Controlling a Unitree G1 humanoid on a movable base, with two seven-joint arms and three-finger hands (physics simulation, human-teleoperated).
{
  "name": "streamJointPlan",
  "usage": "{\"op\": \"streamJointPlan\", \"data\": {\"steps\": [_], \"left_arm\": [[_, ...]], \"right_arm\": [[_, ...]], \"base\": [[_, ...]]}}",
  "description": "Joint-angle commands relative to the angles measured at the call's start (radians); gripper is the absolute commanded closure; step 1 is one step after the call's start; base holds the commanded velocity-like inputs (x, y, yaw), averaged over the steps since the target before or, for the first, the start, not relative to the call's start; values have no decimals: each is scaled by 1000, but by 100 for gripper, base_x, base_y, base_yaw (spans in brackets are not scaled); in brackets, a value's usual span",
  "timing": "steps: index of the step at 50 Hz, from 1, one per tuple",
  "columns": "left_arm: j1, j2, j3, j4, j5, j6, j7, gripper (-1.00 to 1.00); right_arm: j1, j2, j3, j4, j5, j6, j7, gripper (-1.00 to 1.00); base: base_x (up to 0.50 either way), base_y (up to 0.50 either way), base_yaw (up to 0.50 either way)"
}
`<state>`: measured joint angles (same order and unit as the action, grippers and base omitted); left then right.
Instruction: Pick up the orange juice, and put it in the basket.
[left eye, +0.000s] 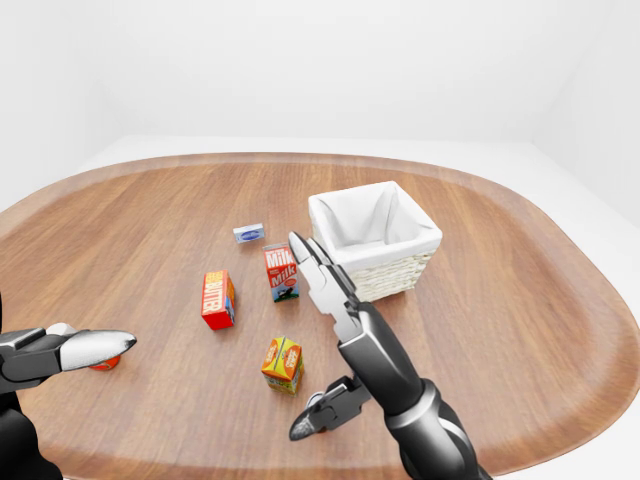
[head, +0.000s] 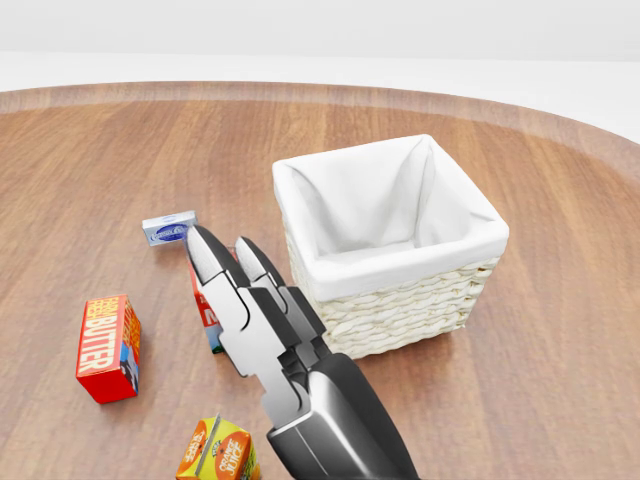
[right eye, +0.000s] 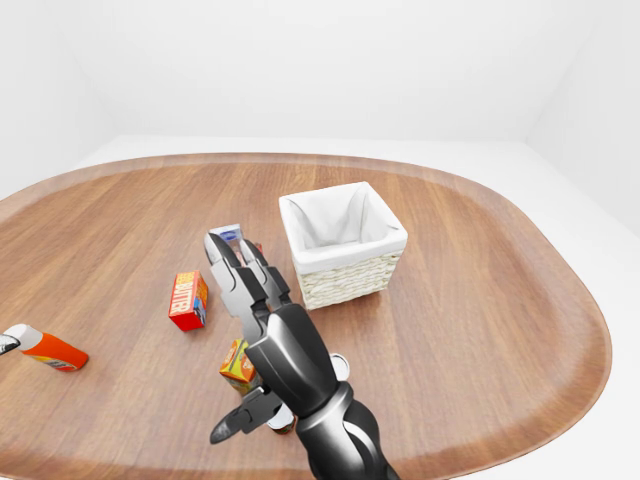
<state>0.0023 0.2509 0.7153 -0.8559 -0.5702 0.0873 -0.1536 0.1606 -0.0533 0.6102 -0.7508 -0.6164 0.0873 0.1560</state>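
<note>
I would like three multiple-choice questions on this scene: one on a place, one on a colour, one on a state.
1. In the left-eye view, the orange juice lies where from the basket?
A. lower left
B. upper right
C. inside it

2. What colour is the basket's lining?
A. blue
B. white
C. green

3. The right hand is:
A. holding the juice
B. holding the milk
C. open, holding nothing

Answers: 1 A, the carton stands on the table lower left of the basket. 2 B, the cloth is white. 3 C, its fingers are spread with nothing between them.
</note>
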Motion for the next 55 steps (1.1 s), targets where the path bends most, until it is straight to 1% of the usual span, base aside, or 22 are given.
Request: {"op": "streamJointPlan", "data": {"steps": [1, 19, 27, 31, 32, 37, 48, 55], "left_arm": [[0, 0, 0, 0, 0, 0, 0, -100], [-7, 9, 3, 0, -13, 0, 15, -100], [-6, 10, 4, -3, -15, 0, 15, -100], [-6, 10, 4, -3, -15, 0, 15, -100], [-6, 9, 3, 0, -13, 0, 14, -100], [-8, 12, 5, -3, -17, 0, 17, -100], [-9, 13, 7, -7, -23, 0, 20, -100], [-7, 13, 11, -11, -27, 0, 19, -100]], "right_arm": [[27, -23, 14, 86, 35, 0, -45, -100], [28, -15, 16, 234, 57, 0, -75, -100], [11, 3, -5, 323, 75, 0, -86, -100], [12, 5, -6, 325, 73, 0, -84, -100], [5, 12, -10, 370, 85, 0, -92, -100], [1, 23, -23, 418, 91, 0, -94, -100], [-27, 57, -53, 507, 38, 0, -108, -100], [-42, 76, -55, 544, 22, 0, -108, -100]], "base": [[0, 0, 0], [0, 0, 0], [0, 0, 0], [0, 0, 0], [0, 0, 0], [0, 0, 0], [0, 0, 0], [0, 0, 0]]}}
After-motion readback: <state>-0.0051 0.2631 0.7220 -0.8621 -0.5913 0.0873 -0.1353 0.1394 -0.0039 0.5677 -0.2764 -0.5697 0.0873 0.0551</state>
